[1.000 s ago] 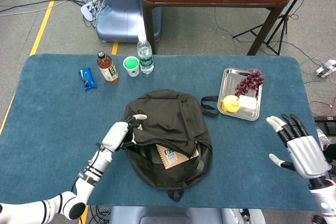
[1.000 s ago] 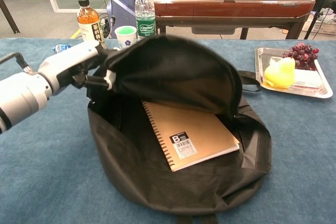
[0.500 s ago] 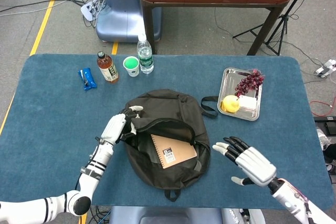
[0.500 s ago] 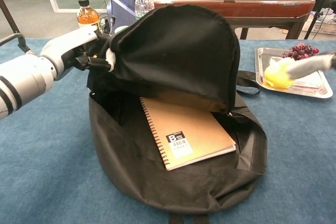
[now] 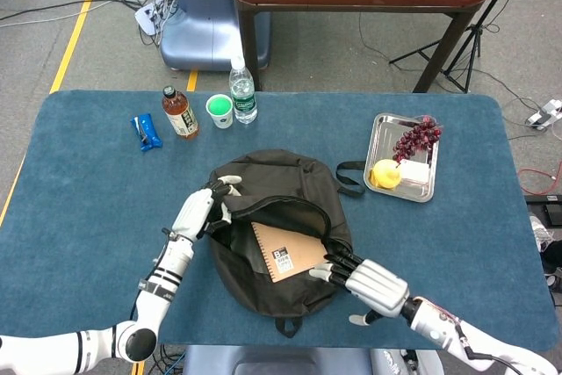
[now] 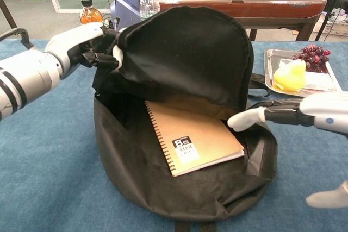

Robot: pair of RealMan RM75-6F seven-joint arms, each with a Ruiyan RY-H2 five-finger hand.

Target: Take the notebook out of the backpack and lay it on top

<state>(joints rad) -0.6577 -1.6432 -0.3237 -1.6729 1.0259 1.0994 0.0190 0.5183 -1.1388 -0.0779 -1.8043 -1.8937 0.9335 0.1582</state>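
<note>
Backpack mid-table, flap held up by left hand. Notebook lies inside, exposed. Right hand, fingers spread & empty, has swung in to the opening's edge; grab looks imminent.

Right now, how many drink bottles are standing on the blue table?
2, both at the far edge: a brown tea bottle beside a green cup, and a clear water bottle on the cup's other side. None appear hidden.

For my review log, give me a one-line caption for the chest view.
Left hand holds the backpack flap up while the open right hand reaches toward the notebook inside.
</note>
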